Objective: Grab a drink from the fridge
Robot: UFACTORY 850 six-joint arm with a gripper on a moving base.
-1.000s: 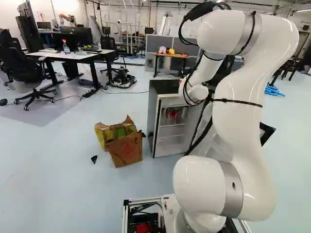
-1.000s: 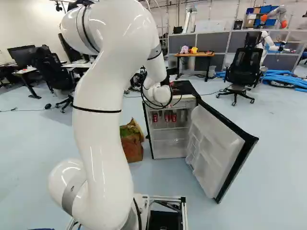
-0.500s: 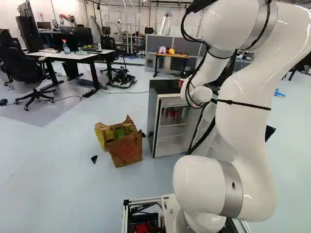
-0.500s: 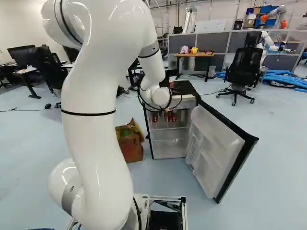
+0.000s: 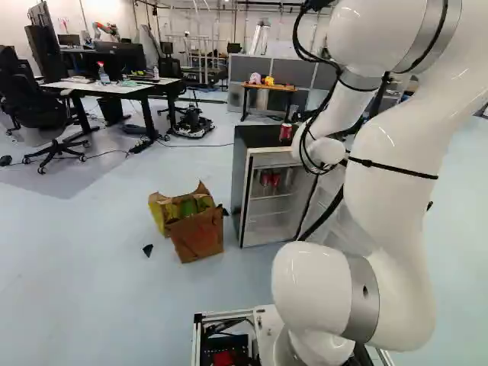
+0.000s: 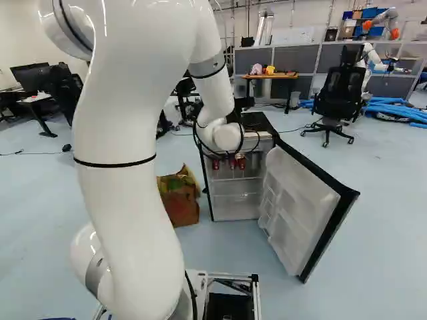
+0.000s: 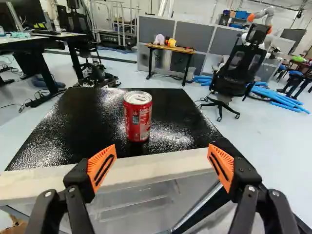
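Whether the red can (image 7: 138, 119) has just been set down or is still to be gripped, we can't tell. Nearest, our tool (image 7: 162, 146) stands wide and empty; next comes the pale front edge (image 7: 156, 168), which we should clear. Behind, on the fridge top (image 7: 180, 114), the can stands upright, probably heavy, smooth, thin-walled: we shouldn't knock it over. Farther, the chair (image 7: 239, 68) seems no obstacle.

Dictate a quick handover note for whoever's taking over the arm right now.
End effector: open, empty, at the front edge of the fridge top.
Drinks: one red can upright on the fridge top, ahead of the end effector; more red cans inside.
Done: fridge door is open.
Left: whether to grip a drink or back away from one just released, and which can is meant, I can't tell.
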